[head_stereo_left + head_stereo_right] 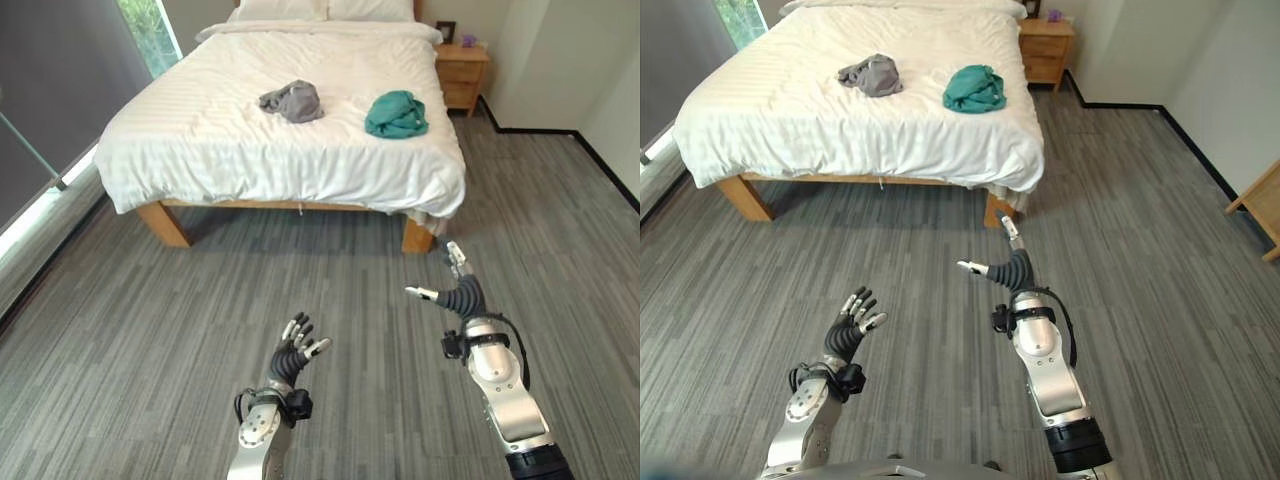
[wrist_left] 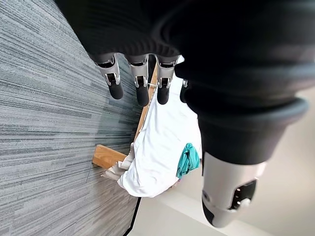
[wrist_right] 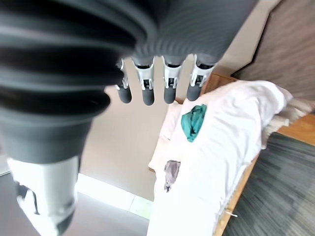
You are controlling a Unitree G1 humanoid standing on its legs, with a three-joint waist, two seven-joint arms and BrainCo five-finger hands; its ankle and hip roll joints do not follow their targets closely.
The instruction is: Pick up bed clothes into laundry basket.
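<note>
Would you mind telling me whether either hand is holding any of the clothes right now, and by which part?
Nothing is held. The left hand and right hand are both open over the floor, while the grey garment and teal garment lie on the bed.

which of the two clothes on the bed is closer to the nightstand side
The teal garment: it lies toward the bed's right side, the side where the wooden nightstand stands. The grey garment sits nearer the middle of the bed.
</note>
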